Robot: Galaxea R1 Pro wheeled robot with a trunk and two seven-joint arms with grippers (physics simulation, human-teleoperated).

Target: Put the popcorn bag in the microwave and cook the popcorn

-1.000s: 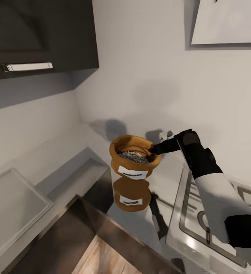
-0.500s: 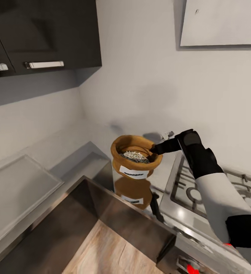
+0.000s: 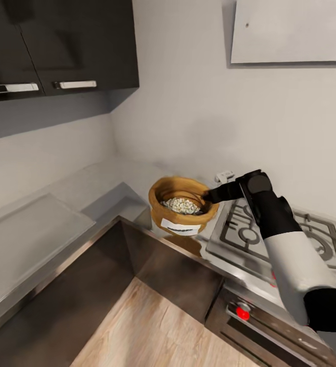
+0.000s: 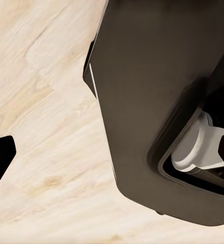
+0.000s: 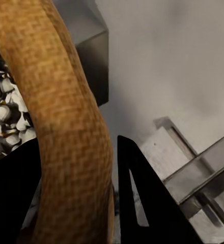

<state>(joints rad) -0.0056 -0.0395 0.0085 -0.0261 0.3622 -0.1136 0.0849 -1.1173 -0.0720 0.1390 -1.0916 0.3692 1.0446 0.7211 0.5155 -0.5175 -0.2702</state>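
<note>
The popcorn bag [image 3: 183, 216], a tan cloth sack with a white label, hangs just above the countertop [image 3: 40, 234], at its front edge beside the hob. Whitish popcorn [image 3: 182, 205] fills it. My right gripper [image 3: 208, 195] is shut on the sack's rolled rim on the hob side. In the right wrist view the rim [image 5: 66, 117] runs between the dark fingers [image 5: 142, 203], with popcorn [image 5: 2, 117] beside it. In the left wrist view one black fingertip [image 4: 0, 158] sits at the picture's edge over wood floor, far from the middle, so my left gripper is open. The microwave is out of view.
The steel gas hob [image 3: 269, 239] lies right of the sack, with a red-marked knob [image 3: 242, 312] on the front below it. Dark upper cabinets [image 3: 60, 46] hang at the left, the white hood [image 3: 290, 30] at the right. Light wood floor [image 3: 152, 326] lies in the counter's corner.
The whole view has shifted as the camera drew back from the wall. The sack stays in my right gripper and now hangs at the counter's front edge. The hob's front has come into view.
</note>
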